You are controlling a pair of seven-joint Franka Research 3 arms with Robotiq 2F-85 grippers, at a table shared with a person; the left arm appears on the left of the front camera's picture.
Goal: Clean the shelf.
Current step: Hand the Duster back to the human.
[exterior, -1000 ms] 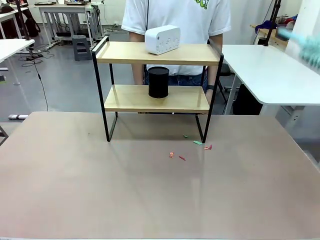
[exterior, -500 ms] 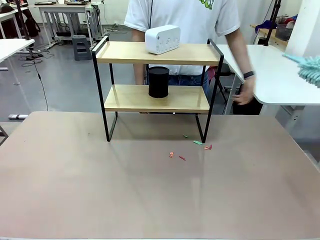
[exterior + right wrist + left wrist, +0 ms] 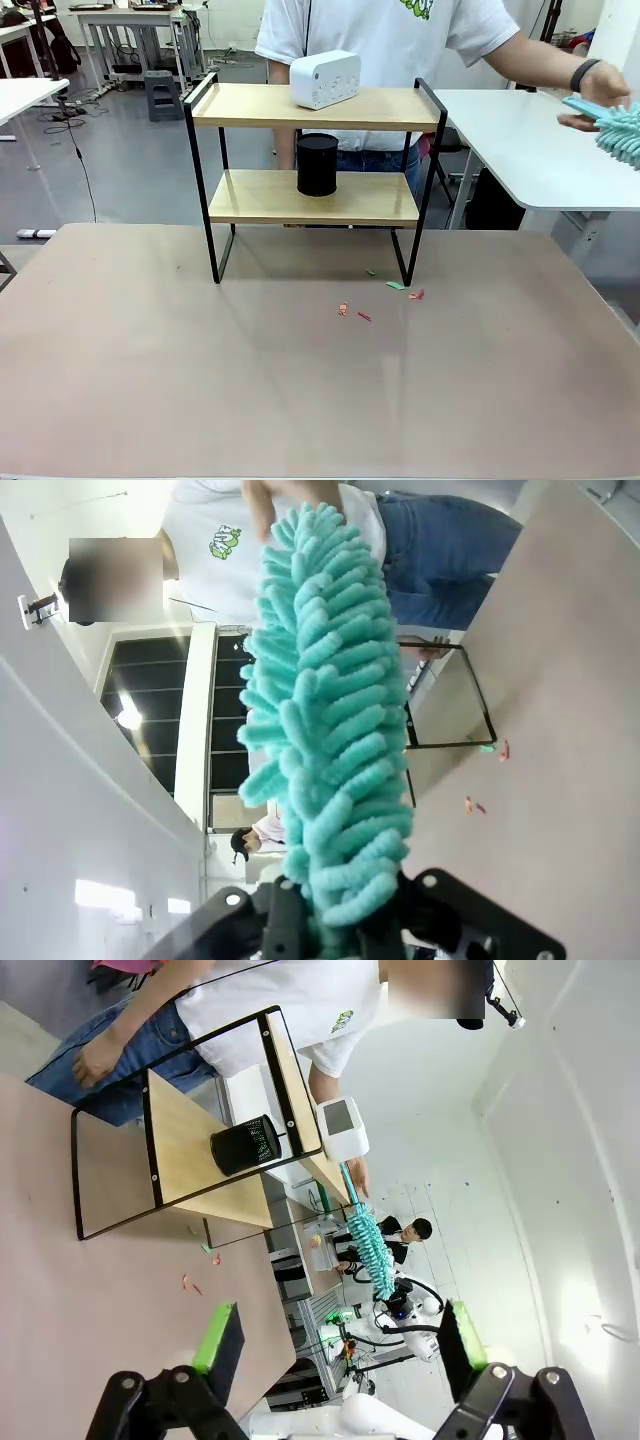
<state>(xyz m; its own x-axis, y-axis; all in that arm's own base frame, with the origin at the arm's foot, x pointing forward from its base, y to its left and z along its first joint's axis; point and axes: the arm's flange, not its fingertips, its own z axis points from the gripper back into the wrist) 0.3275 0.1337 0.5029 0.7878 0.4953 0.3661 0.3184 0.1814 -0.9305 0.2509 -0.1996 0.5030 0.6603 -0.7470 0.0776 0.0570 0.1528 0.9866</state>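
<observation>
- Handover is judged to be the step in hand: a teal duster (image 3: 618,130) is seen at 3 o'clock of the front view, with the person's hand (image 3: 590,95) touching its handle end.
- Right gripper (image 3: 335,930) is closed on the fluffy end of the duster, the teal strands rising toward 12 o'clock in its wrist view.
- Left gripper (image 3: 335,1345) is held wide open with nothing between its green pads (image 3: 218,1332).
- Shelf (image 3: 312,160) is placed at 12 o'clock of the brown table (image 3: 300,400), both boards uncleaned as yet by the look of it.
- White box (image 3: 325,78) is seen on the top board, a black cylinder (image 3: 317,164) on the lower one.
- Scraps (image 3: 385,298) are scattered on the table at 5 o'clock of the shelf, just beside its front right leg.
- Next move, as judged: a release by the right gripper once the person's hold on the handle is firm; whether it is firm yet cannot be told.
</observation>
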